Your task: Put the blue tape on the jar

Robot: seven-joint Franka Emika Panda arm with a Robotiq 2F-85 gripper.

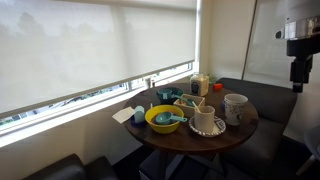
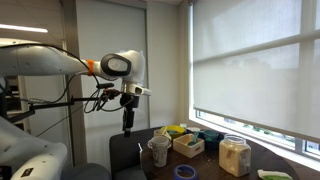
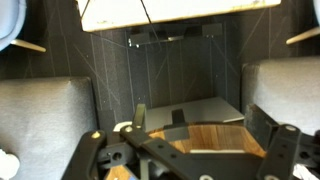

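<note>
The blue tape is a small dark-blue roll lying on the near part of the round wooden table. I can partly make it out in the other exterior view. The pale yellowish jar stands upright on the table's window side, and also shows in an exterior view. My gripper hangs high above the table's edge, well apart from tape and jar, and it also shows in an exterior view. In the wrist view its fingers are spread and empty over the table's edge.
A white patterned mug, a cup on a plate, a yellow bowl with a teal utensil, a teal cup and a small box crowd the table. Grey sofa seats surround it, and a window with a blind is behind.
</note>
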